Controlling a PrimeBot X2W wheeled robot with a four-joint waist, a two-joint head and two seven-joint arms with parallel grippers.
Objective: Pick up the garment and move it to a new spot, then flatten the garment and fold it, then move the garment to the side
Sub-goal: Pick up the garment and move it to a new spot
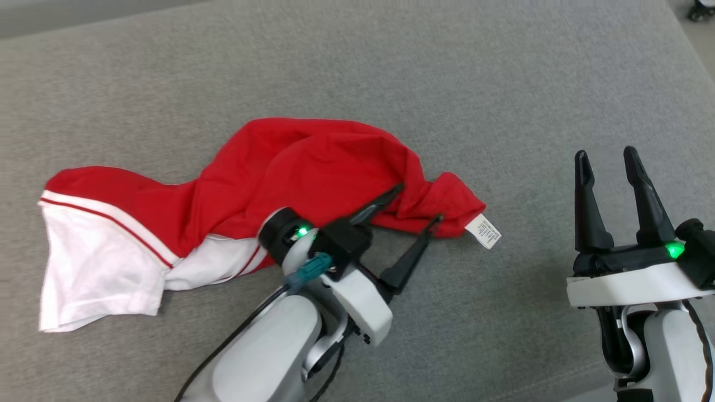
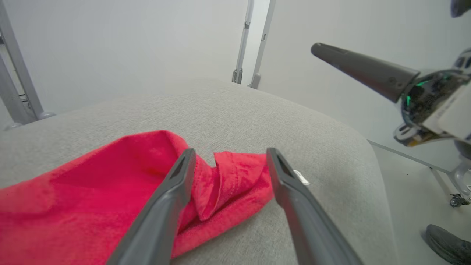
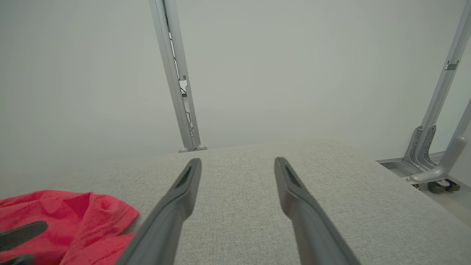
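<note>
One red-and-white shirt (image 1: 290,167) is lying crumpled on the grey cushion (image 1: 391,67), its one white label (image 1: 484,230) poking out at the right. Two hands showing: the left hand (image 1: 418,203) is straddling the red end, fingers spread; the right hand (image 1: 605,152) is hovering well apart, fingers spread, gripping nothing.

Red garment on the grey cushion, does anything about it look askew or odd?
Yes. The red garment lies crumpled and twisted on the grey cushion, not flat. Its white striped end is bunched at the left, and its white care label pokes out at the right end. The left gripper stands open over that end, gripping nothing.
</note>
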